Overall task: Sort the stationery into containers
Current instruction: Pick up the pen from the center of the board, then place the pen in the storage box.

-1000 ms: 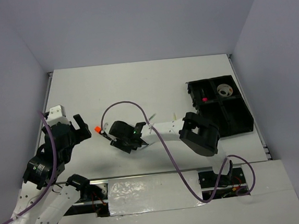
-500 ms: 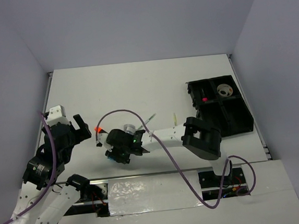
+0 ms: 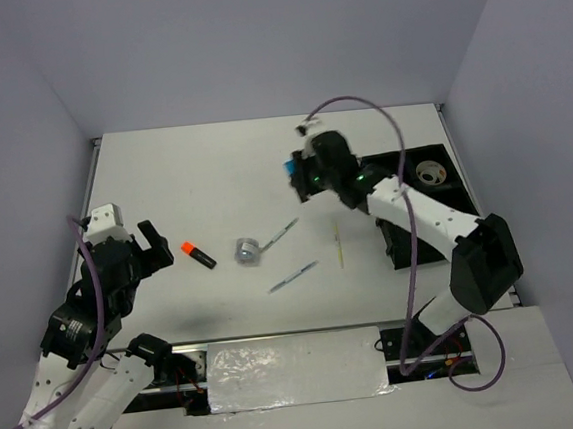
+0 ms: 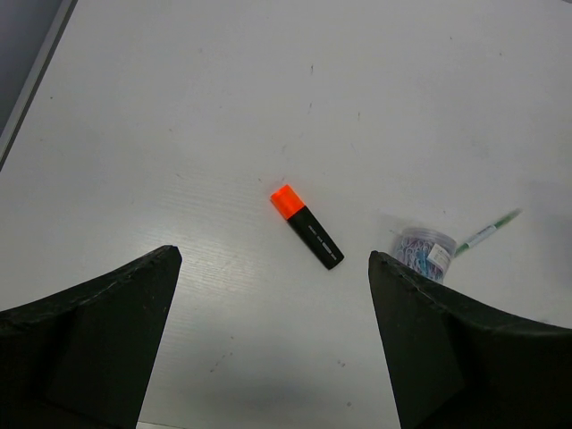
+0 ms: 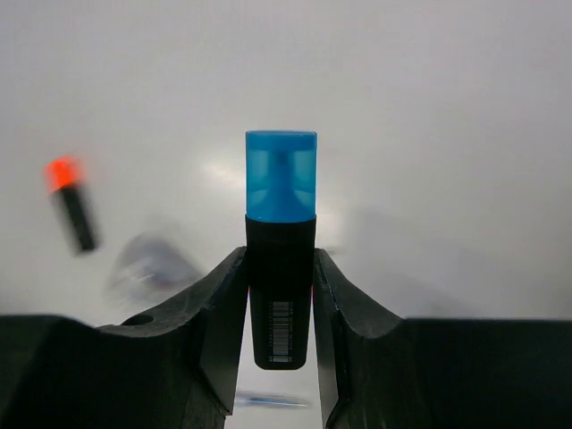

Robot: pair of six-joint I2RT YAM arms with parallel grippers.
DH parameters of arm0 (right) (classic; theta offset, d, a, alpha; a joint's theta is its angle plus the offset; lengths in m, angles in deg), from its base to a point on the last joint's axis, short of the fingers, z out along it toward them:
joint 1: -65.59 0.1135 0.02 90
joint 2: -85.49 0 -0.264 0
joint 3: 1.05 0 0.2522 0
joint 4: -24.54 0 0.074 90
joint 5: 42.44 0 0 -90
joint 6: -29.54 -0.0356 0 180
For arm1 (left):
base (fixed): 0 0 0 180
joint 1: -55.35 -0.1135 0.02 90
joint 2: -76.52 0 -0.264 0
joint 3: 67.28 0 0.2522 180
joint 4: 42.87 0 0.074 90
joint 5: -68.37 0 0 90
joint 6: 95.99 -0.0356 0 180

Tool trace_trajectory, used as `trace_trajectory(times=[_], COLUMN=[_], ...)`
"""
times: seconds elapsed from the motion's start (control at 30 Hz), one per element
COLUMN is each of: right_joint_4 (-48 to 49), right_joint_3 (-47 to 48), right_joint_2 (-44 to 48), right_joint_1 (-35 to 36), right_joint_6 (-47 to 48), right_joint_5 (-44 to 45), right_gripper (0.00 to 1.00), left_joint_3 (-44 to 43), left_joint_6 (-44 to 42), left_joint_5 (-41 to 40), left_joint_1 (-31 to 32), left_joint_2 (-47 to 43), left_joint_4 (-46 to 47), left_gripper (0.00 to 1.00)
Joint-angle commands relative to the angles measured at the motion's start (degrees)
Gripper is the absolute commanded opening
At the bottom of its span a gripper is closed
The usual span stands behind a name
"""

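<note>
My right gripper (image 3: 301, 170) is shut on a black highlighter with a blue cap (image 5: 281, 250) and holds it above the table, left of the black organiser tray (image 3: 463, 224). A tape roll (image 3: 429, 173) lies in the tray's far right compartment. On the table lie an orange-capped highlighter (image 3: 198, 254), a small silver cylinder (image 3: 247, 250), two slim white pens (image 3: 281, 233) (image 3: 294, 275) and a thin yellowish stick (image 3: 337, 243). My left gripper (image 3: 154, 248) is open and empty, left of the orange highlighter (image 4: 306, 225). The cylinder (image 4: 423, 251) also shows in the left wrist view.
The right arm's forearm (image 3: 417, 211) crosses over the tray's left compartments and hides them. Grey walls close the table at the back and both sides. The orange highlighter (image 5: 71, 201) shows blurred in the right wrist view.
My right gripper picked up the blue-capped highlighter near the front left and swung up and to the back right, toward the tray. The left arm stayed put.
</note>
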Motion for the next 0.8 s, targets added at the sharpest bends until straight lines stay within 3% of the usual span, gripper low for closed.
trace_trajectory(times=[0.0,0.27,0.6,0.63,0.67,0.77], right_joint_4=[-11.62,-19.04,-20.08,-20.09,-19.74,-20.35], right_joint_3=[-0.11,6.04,14.03,15.0,15.18,15.45], right_joint_2=[2.58,-1.54,-12.09,-12.7,-13.15,-12.19], right_joint_1=[-13.79,-33.68,-39.95,-39.95,-39.95,-39.78], right_joint_6=[-7.16,-6.99,-6.64,-6.64,-6.73,-7.17], right_joint_5=[10.37,12.26,8.21,7.51,7.06,7.41], right_gripper=[0.22,0.22,0.34,0.36,0.46,0.61], left_joint_3=[-1.33,-1.33,-1.33,-1.33,-1.33,-1.33], left_joint_6=[-0.55,-0.55,-0.47,-0.47,-0.47,-0.38], left_joint_5=[-0.17,0.0,-0.09,-0.17,-0.17,-0.35], left_joint_1=[-0.21,-0.21,-0.21,-0.21,-0.21,-0.21], left_joint_2=[-0.36,-0.54,0.08,0.08,-0.01,0.25], left_joint_4=[2.33,2.5,2.33,2.33,2.33,2.33], left_gripper=[0.99,0.99,0.99,0.99,0.99,0.99])
